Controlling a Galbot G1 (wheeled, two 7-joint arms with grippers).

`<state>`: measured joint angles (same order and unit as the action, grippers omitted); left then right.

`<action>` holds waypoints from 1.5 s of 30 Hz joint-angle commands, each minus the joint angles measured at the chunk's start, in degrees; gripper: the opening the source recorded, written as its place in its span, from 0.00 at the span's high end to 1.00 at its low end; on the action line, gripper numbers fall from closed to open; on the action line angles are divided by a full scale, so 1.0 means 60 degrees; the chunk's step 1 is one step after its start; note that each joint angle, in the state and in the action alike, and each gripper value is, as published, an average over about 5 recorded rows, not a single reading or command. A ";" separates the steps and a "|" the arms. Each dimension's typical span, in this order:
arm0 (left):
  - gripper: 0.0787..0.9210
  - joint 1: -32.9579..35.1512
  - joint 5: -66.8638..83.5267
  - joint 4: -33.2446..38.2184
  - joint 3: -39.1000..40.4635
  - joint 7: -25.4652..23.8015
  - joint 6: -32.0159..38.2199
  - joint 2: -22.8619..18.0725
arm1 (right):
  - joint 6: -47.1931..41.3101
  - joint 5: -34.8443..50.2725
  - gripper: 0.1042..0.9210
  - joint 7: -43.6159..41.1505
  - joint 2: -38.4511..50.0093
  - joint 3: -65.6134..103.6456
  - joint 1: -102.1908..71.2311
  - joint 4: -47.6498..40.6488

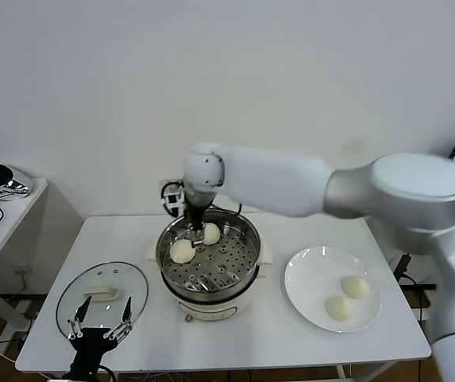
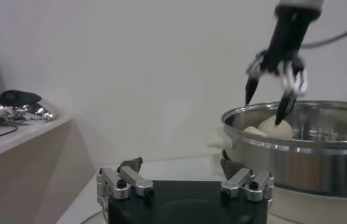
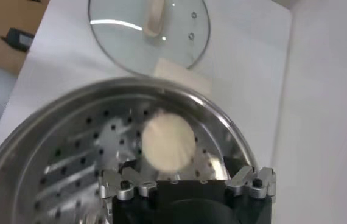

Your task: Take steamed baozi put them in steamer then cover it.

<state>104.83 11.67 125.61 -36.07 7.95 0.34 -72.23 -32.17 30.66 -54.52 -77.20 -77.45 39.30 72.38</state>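
Note:
The steamer point(image 1: 243, 239) stands mid-table with two steamed baozi on its perforated tray, one point(image 1: 182, 251) at the left and one point(image 1: 211, 233) at the back. My right gripper point(image 1: 196, 232) hangs open just above the tray beside the back baozi. In the right wrist view that baozi point(image 3: 168, 142) lies free on the tray ahead of the spread right gripper point(image 3: 185, 179). Two more baozi point(image 1: 355, 286) point(image 1: 339, 307) rest on the white plate point(image 1: 307, 274). The cover point(image 1: 68, 306) lies flat on the table to the left, with my open left gripper point(image 1: 100, 329) low over its near edge.
The left wrist view shows the steamer wall point(image 2: 301, 158) and my right gripper point(image 2: 265, 109) above it. A side table point(image 1: 5, 199) with a dark object stands far left. Bare wall is behind the steamer.

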 commanded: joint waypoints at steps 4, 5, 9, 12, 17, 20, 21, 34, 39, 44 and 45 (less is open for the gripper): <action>0.12 0.0125 -0.0160 0.0065 0.0116 -0.0033 -0.0002 0.0003 | 0.0371 -0.1001 0.12 -0.0714 0.5001 -0.1480 0.2139 0.4306; 0.12 0.0148 -0.0177 0.0076 0.0120 -0.0036 -0.0002 0.0004 | 0.0456 -0.1219 0.12 -0.0785 0.5386 -0.1511 0.2078 0.4406; 0.12 0.0228 -0.0240 0.0037 0.0122 -0.0040 0.0005 -0.0005 | 0.0806 -0.2092 0.12 -0.1027 0.6842 -0.1464 0.1561 0.4695; 0.12 0.0283 -0.0302 -0.0022 0.0126 -0.0041 0.0013 -0.0016 | 0.1132 -0.2823 0.12 -0.1192 0.7725 -0.1167 0.0861 0.4791; 0.12 0.0356 -0.0387 -0.0054 0.0127 -0.0048 0.0005 -0.0060 | 0.1694 -0.4078 0.12 -0.1434 0.8659 -0.0004 -0.0943 0.4691; 0.12 0.0402 -0.0447 -0.0052 0.0123 -0.0058 -0.0010 -0.0096 | 0.1864 -0.4602 0.12 -0.1439 0.8949 0.0991 -0.2333 0.4563; 0.12 0.0418 -0.0464 -0.0047 0.0122 -0.0061 -0.0014 -0.0106 | 0.1902 -0.4723 0.12 -0.1432 0.9013 0.1314 -0.2753 0.4523; 0.12 0.0543 -0.0645 0.0024 0.0130 -0.0090 -0.0081 -0.0272 | 0.2310 -0.6051 0.12 -0.1299 0.8917 0.3895 -0.6122 0.3673; 0.12 0.0612 -0.0692 0.0047 0.0125 -0.0091 -0.0074 -0.0310 | 0.2397 -0.6390 0.12 -0.1229 0.8824 0.4230 -0.6959 0.3495; 0.12 0.0646 -0.0707 0.0042 0.0109 -0.0089 -0.0062 -0.0324 | 0.2464 -0.6495 0.12 -0.1121 0.8651 0.4326 -0.7279 0.3296; 0.12 0.0647 -0.0708 0.0040 0.0109 -0.0089 -0.0059 -0.0329 | 0.2472 -0.6504 0.12 -0.1099 0.8601 0.4330 -0.7311 0.3247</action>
<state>108.66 7.52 125.92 -35.40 7.42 -0.11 -74.15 -18.14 -4.85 -61.30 -26.31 -56.42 4.39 93.28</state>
